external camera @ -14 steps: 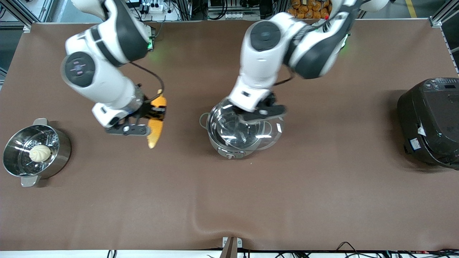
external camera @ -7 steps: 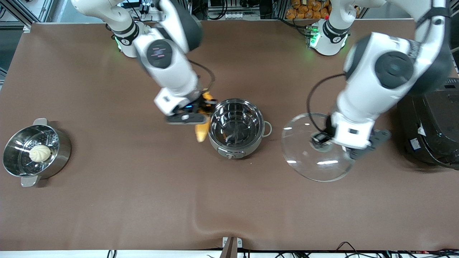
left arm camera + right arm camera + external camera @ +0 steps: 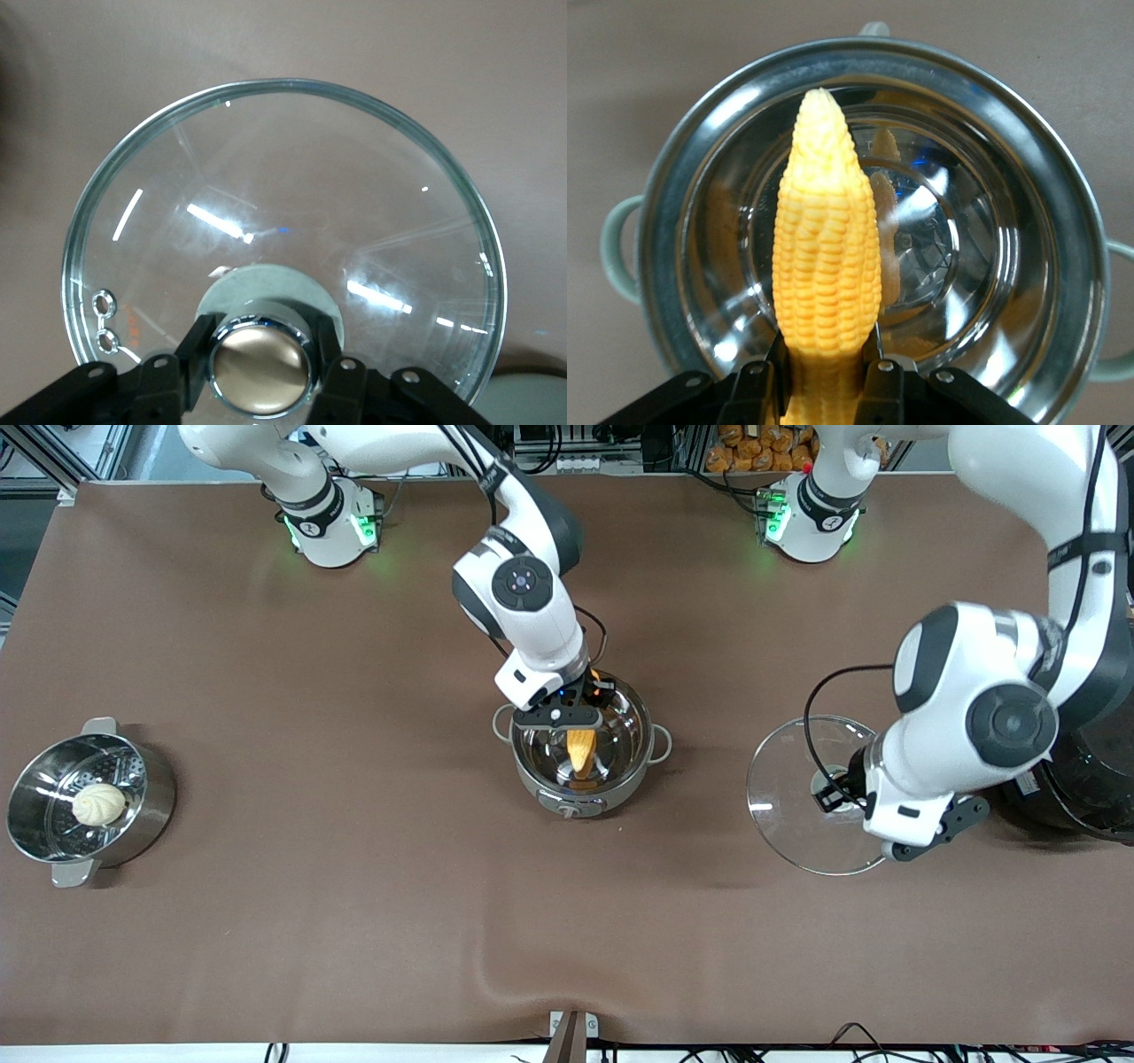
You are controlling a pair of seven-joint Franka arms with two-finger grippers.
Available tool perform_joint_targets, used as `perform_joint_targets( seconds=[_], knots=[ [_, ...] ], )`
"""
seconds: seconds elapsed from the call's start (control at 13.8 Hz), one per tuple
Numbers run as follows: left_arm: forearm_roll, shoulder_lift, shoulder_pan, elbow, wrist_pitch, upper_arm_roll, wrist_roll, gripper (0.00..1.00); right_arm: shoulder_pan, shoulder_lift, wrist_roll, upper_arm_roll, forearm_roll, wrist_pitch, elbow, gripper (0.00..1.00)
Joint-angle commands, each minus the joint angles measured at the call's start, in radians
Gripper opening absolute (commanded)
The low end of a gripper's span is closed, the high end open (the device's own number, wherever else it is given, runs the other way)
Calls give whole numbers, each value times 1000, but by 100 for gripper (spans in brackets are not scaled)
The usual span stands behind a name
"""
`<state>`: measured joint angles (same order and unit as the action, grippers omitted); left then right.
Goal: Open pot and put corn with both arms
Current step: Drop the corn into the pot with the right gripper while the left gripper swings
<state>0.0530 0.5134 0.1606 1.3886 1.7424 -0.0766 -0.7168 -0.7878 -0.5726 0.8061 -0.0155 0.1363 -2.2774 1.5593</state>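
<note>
Right hand [image 3: 560, 713] is clamped on the fat end of the corn cob [image 3: 580, 751], hanging over the open steel pot [image 3: 532, 772] mid-table, roughly level, tip pointing toward the front. In the right wrist view the corn cob [image 3: 826, 266] sits a bit off the pot's [image 3: 1063, 292] centre, toward one wall, clear of the rim.

Left hand [image 3: 921, 828] grips the tan knob [image 3: 260, 370] of the glass lid [image 3: 797, 797], fingers [image 3: 200, 350] snug either side. Lid is held toward the left arm's end of the table, between the pot and the black rice cooker [image 3: 1094, 779]; its edge is clear of the table [image 3: 354, 921].

Step in hand, as I read it: drop the corn in.
- Lower until the cob is near the pot floor before letting go; a high drop will likely bounce it or clip the rim.
- Cob looks about as long as the pot is wide, so keep it level to lie across the bottom.
- Left arm waits, lid kept well clear.

Steamer pot [image 3: 146, 815] with bun [image 3: 98, 803] is irrelevant.
</note>
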Motion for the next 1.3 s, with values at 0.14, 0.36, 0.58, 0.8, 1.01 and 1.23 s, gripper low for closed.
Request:
perform_joint_targets(
  seconds=[0.14,0.36,0.58,0.8,1.01,1.23],
  knots=[
    [-16,117,-46,-22,107,-11,39,0,9,-18,13,9,2,18,-44,37],
    [-18,204,-27,-20,227,-11,31,0,15,-1,15,15,0,35,-53,100],
    [-15,264,2,-17,261,-14,31,0,62,57,4,14,0,94,-54,100],
    [-10,264,-7,3,259,-14,40,64,146,153,-63,14,3,256,-54,100],
    [-9,255,-1,12,247,-14,37,100,301,276,-278,15,6,442,-42,100],
    [-9,223,-4,10,233,-14,33,100,484,350,-384,15,2,542,-25,100]
  ],
)
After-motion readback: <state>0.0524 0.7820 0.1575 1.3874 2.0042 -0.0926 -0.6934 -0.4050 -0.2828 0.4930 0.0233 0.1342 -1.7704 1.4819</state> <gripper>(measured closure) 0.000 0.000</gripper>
